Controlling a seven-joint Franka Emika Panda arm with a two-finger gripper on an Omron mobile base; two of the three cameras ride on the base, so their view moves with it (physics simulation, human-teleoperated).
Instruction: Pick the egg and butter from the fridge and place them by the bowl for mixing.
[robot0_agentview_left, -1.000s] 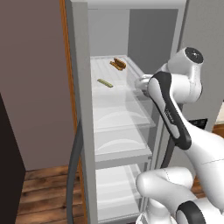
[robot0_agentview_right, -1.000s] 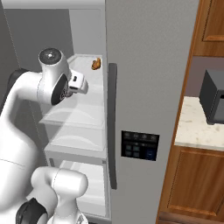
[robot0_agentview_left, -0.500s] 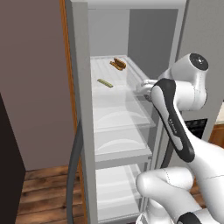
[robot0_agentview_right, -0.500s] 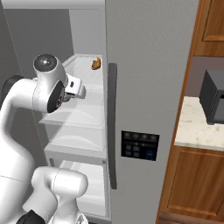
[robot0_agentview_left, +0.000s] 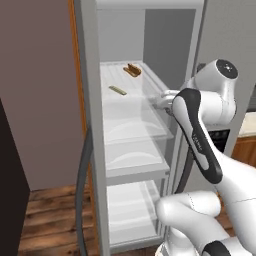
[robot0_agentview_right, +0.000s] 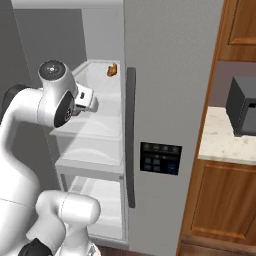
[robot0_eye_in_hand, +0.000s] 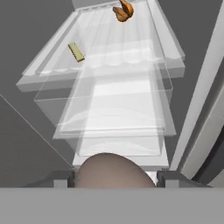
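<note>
I had the egg (robot0_eye_in_hand: 114, 169) clamped between the gripper (robot0_eye_in_hand: 114, 177) fingers, just outside the fridge (robot0_agentview_left: 90, 125); the butter (robot0_eye_in_hand: 76, 52) lay on its upper shelf beyond.

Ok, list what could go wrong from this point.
The egg sits between the gripper fingertips, so a loose hold could drop it onto the fridge shelves during withdrawal. The hand is close to the shelf edge and door frame and could clip them. The butter is not yet fetched; a hot-dog-shaped item lies nearby.
</note>
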